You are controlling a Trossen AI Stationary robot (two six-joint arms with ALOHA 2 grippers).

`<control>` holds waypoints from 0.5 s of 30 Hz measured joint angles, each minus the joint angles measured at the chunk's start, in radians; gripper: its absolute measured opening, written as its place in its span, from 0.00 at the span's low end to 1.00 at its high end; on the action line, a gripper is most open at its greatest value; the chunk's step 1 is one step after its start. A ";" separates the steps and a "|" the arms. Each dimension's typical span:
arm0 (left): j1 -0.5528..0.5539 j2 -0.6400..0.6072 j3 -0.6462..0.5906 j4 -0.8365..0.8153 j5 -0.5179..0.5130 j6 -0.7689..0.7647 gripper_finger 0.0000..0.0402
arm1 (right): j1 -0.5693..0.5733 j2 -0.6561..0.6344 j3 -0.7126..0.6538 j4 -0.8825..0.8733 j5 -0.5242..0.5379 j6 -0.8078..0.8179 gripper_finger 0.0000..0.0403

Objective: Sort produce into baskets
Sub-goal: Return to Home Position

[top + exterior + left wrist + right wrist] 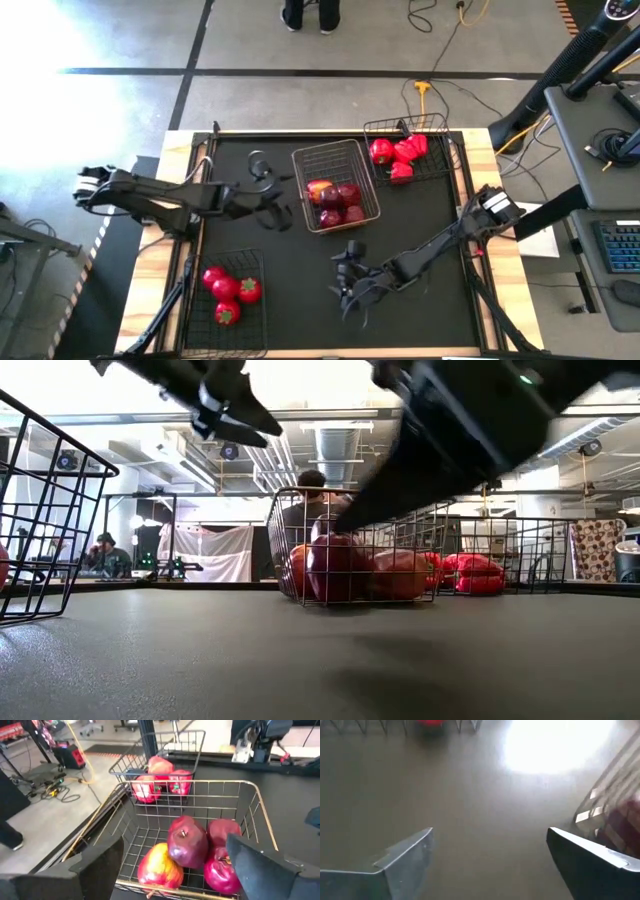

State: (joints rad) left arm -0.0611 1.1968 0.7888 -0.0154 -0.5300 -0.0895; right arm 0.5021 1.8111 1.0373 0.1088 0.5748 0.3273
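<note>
A silvery wire basket (362, 165) stands mid-table and holds a yellow-red apple (159, 867) and four dark red apples (186, 840). A black basket (452, 155) at the far right holds several red peppers (402, 153). Another black basket (258, 330) at the near left holds four tomatoes (228, 292). My left gripper (272, 192) is open and empty, just left of the silvery basket, above the table; it also shows in the left wrist view (174, 842). My right gripper (346, 280) is open and empty over the bare mat, on the near side of the silvery basket; it also shows in the right wrist view (490, 832).
The black mat (300, 270) lies bare between the baskets. A person stands beyond the table's far edge (310, 12). Cables (430, 85) lie on the floor behind the table. A desk with a keyboard (618, 245) stands to the right.
</note>
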 joint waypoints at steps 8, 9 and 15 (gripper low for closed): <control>-0.039 -0.186 -0.192 0.132 0.000 0.006 0.82 | -0.038 -0.017 0.181 -0.150 -0.002 -0.202 0.63; -0.051 -0.212 -0.213 0.153 -0.001 0.014 0.82 | -0.043 -0.025 0.210 -0.191 0.003 -0.234 0.57; -0.112 -0.354 -0.340 0.270 -0.002 0.085 0.82 | -0.052 -0.133 0.242 -0.253 0.001 -0.545 0.22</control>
State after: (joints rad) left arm -0.1732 0.8425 0.4490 0.2546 -0.5320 -0.0046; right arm 0.4499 1.6780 1.2796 -0.1446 0.5763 -0.2178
